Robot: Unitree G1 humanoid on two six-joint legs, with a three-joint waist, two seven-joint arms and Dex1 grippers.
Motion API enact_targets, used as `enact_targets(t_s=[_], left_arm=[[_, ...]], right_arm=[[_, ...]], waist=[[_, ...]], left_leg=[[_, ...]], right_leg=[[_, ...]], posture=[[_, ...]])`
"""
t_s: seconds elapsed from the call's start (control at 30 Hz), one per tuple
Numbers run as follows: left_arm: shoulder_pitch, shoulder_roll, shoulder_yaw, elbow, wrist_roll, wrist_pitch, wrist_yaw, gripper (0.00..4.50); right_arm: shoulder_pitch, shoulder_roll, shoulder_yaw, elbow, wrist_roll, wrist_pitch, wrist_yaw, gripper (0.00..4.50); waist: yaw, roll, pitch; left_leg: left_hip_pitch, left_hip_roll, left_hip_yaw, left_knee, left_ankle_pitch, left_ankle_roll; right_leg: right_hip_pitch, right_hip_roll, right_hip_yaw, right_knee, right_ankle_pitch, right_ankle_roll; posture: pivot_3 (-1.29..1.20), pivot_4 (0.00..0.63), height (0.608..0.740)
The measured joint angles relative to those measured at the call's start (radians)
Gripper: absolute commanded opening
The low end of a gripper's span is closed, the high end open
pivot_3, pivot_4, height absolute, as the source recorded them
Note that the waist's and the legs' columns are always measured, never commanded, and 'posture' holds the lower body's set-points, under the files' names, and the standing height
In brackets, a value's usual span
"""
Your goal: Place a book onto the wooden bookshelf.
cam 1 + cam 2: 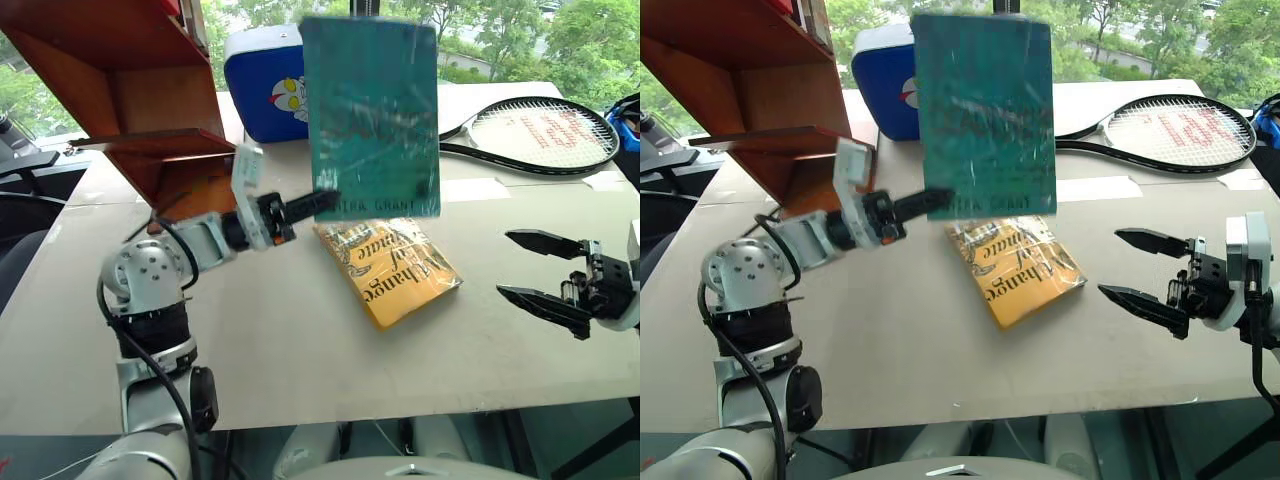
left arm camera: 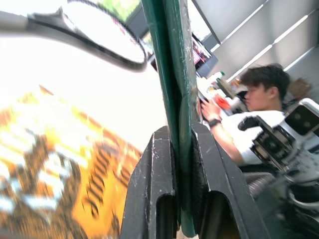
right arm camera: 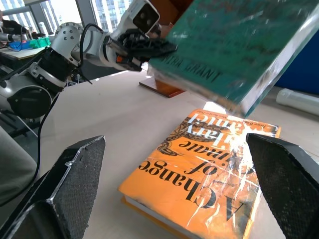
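Observation:
The teal-green book (image 1: 372, 115) in shiny wrap stands upright in the air above the table, its left edge clamped near the lettered bottom in my left gripper (image 1: 325, 203), which is shut on it. In the left wrist view the book's edge (image 2: 175, 89) rises between the two black fingers (image 2: 149, 194). The wooden bookshelf (image 1: 130, 95) stands at the table's far left, behind and left of the lifted book. My right gripper (image 1: 533, 270) hovers open over the table's right side, nothing between its fingers, and its wrist view shows the book (image 3: 239, 50) overhead.
An orange-yellow book (image 1: 390, 270) lies flat on the table under the lifted one. A blue padded case (image 1: 262, 85) sits behind, a tennis racket (image 1: 540, 135) at the far right. A person (image 2: 249, 114) sits beyond the table. White tape strips (image 1: 475, 190) lie near the racket.

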Motion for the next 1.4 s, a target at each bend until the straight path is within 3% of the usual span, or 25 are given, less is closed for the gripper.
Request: enact_targets(t_s=[0.07, 0.13, 0.23, 0.33, 0.37, 0.47, 0.5, 0.67, 0.93, 1.4], left_arm=[[-0.038, 0.068, -0.008, -0.078, 0.014, -0.063, -0.022, 0.04], [-0.038, 0.209, -0.075, -0.173, 0.119, -0.184, -0.092, 0.04], [-0.019, 0.381, -0.242, -0.205, 0.408, -0.471, -0.182, 0.04], [-0.097, 0.412, -0.314, -0.138, 0.674, -0.766, -0.148, 0.04], [-0.114, 0.413, -0.313, -0.131, 0.694, -0.79, -0.138, 0.04], [-0.14, 0.556, -0.299, -0.122, 0.867, -0.974, -0.124, 0.04], [-0.102, 0.653, -0.273, -0.114, 0.936, -1.045, -0.136, 0.04], [0.121, 0.828, -0.139, -0.013, 1.067, -1.196, -0.201, 0.04], [0.358, 0.898, 0.11, 0.184, 1.233, -1.356, -0.196, 0.04], [0.48, 0.941, 0.152, 0.333, 1.275, -1.452, -0.203, 0.04]], right_arm=[[-0.034, -0.008, -0.003, 0.015, 0.003, 0.011, -0.003, 4.5], [-0.082, -0.018, -0.007, 0.048, 0.006, 0.027, -0.006, 4.5], [-0.158, -0.022, -0.003, 0.091, 0.014, 0.046, -0.007, 4.5], [-0.238, -0.019, 0.031, 0.127, 0.015, 0.064, -0.007, 4.5], [-0.246, -0.018, 0.034, 0.128, 0.015, 0.065, -0.007, 4.5], [-0.305, 0.001, 0.061, 0.149, 0.017, 0.079, -0.014, 4.5], [-0.336, 0.015, 0.071, 0.165, 0.017, 0.081, -0.017, 4.5], [-0.447, 0.05, 0.084, 0.242, 0.026, 0.1, -0.03, 4.5], [-0.536, 0.115, 0.097, 0.314, 0.031, 0.111, -0.083, 4.5], [-0.512, 0.133, 0.08, 0.313, 0.031, 0.123, -0.106, 4.5]], waist=[[-0.009, -0.001, 0.0], [-0.018, 0.001, 0.0], [-0.012, 0.001, 0.001], [0.004, -0.002, 0.003], [0.005, -0.003, 0.003], [-0.003, -0.004, 0.004], [-0.012, -0.004, 0.005], [-0.028, -0.002, 0.005], [-0.025, -0.002, 0.006], [-0.034, -0.002, 0.006]], left_leg=[[0.0, 0.0, 0.002, -0.001, 0.0, 0.0], [0.001, 0.0, 0.002, -0.003, 0.0, 0.0], [0.0, 0.0, 0.002, -0.003, 0.0, 0.0], [-0.001, 0.0, -0.001, -0.001, 0.0, -0.001], [-0.002, 0.0, -0.001, -0.001, 0.0, -0.001], [-0.004, 0.0, 0.0, -0.002, 0.0, 0.0], [-0.005, 0.0, 0.002, -0.003, 0.0, 0.0], [-0.006, 0.0, 0.002, -0.004, 0.0, 0.0], [-0.015, -0.001, -0.001, -0.001, 0.0, 0.0], [-0.015, -0.001, 0.0, -0.001, 0.0, 0.0]], right_leg=[[-0.002, 0.001, 0.001, 0.0, 0.0, 0.0], [-0.002, 0.001, 0.001, -0.001, 0.0, 0.0], [-0.002, 0.001, 0.001, -0.001, 0.0, 0.0], [-0.002, 0.001, 0.0, -0.001, 0.0, -0.001], [-0.002, 0.0, -0.001, -0.001, 0.0, -0.001], [-0.005, 0.0, 0.0, -0.002, 0.0, -0.001], [-0.009, 0.0, -0.001, -0.002, 0.0, -0.001], [-0.013, 0.0, -0.005, -0.001, 0.0, -0.001], [-0.018, -0.001, -0.008, 0.0, 0.001, -0.002], [-0.019, -0.001, -0.007, 0.003, 0.001, -0.002]], posture=[[0.0, 0.15, 0.74], [0.0, 0.15, 0.74], [0.0, 0.15, 0.74], [0.0, 0.15, 0.74], [0.0, 0.15, 0.74], [0.0, 0.15, 0.74], [0.0, 0.15, 0.74], [0.0, 0.15, 0.74], [0.0, 0.15, 0.74], [0.0, 0.15, 0.74]])
